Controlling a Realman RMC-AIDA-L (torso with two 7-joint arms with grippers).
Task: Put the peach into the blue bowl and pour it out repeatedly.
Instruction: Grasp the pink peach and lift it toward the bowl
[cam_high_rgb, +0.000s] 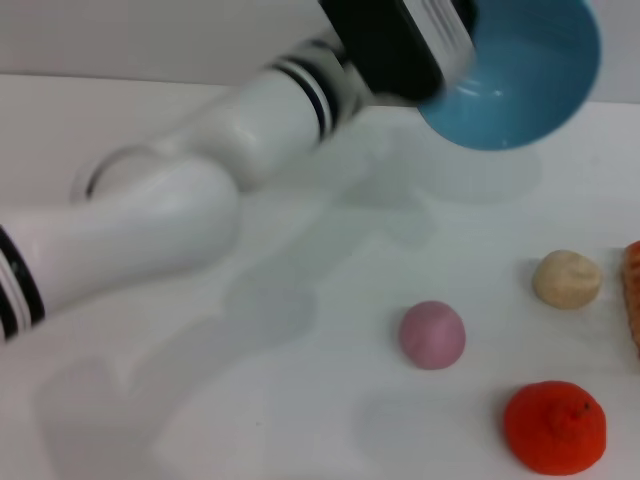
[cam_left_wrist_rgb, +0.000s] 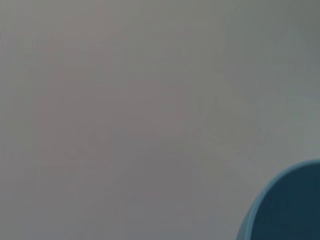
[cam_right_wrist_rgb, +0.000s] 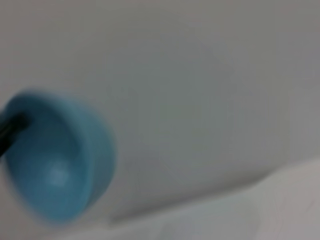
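The blue bowl hangs tipped in the air at the back right of the table, its mouth turned toward me and nothing inside it. My left gripper is shut on its rim, at the end of the arm that reaches across from the left. In the right wrist view the blue bowl also shows its bare inside, with dark fingers at its edge. A piece of the blue bowl fills a corner of the left wrist view. The pink-mauve peach lies on the white table, nearer to me than the bowl. My right gripper is out of sight.
A beige lumpy ball sits right of the peach. A bright orange-red fruit lies near the front right. An orange object is cut off by the right edge. My white left arm spans the table's left half.
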